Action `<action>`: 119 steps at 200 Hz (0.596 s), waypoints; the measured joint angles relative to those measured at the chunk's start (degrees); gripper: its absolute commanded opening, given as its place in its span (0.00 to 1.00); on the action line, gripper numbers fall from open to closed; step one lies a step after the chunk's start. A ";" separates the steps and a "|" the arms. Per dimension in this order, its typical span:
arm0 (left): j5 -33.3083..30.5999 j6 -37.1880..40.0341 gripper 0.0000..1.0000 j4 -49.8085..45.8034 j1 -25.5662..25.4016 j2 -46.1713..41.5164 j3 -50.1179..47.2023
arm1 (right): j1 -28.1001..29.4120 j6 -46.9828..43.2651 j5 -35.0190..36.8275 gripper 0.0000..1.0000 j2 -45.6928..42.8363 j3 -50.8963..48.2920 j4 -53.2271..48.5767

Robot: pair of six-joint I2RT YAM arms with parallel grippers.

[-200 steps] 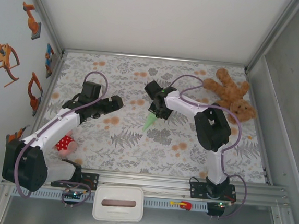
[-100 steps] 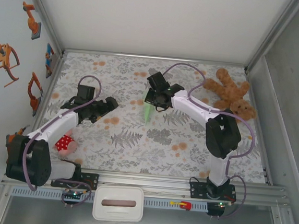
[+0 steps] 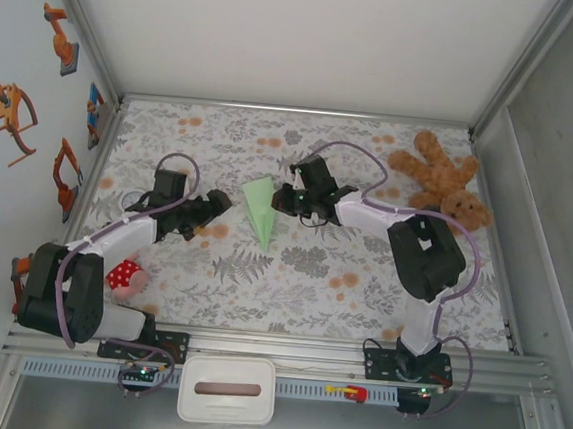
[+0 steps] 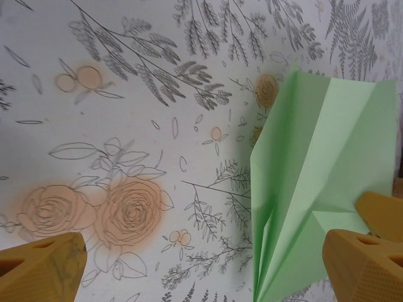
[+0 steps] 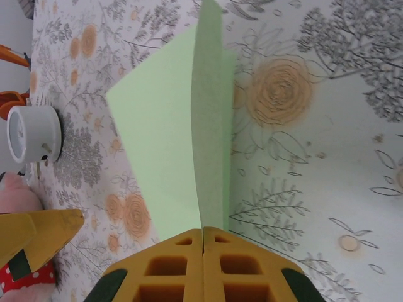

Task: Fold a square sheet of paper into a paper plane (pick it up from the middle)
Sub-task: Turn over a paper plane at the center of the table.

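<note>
The right pincer (image 3: 290,199), clamped shut on the centre fold of the paper plane (image 3: 260,210) at its nine o'clock over the mid worktop (image 3: 311,277), ought to lower it level, with the empty, wide-open left pincer (image 3: 219,205) coming down beside it.

The paper plane (image 3: 260,210) is just left of the right end effector (image 3: 282,196).

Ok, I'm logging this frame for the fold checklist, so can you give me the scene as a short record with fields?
paper plane: folded, pale green, nose toward the arm bases
right pincer: shut on the paper plane's centre fold
left pincer: open, holding nothing, left of the paper plane
teddy bear: brown, far right corner, untouched
table: floral cloth
</note>
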 measured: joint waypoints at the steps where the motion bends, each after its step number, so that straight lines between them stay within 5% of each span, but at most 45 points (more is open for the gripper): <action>1: 0.04 -0.07 0.93 0.11 -0.07 0.07 0.00 | -0.07 0.00 -0.07 0.00 0.00 -0.15 0.11; 53: 2.99 -1.22 0.74 5.14 -5.42 6.80 0.52 | -4.00 -0.02 -2.49 0.00 0.00 -7.19 4.68; 119: 7.13 -1.64 0.64 8.57 -8.72 16.00 6.45 | -5.53 -0.02 -2.64 0.00 0.00 -8.61 5.99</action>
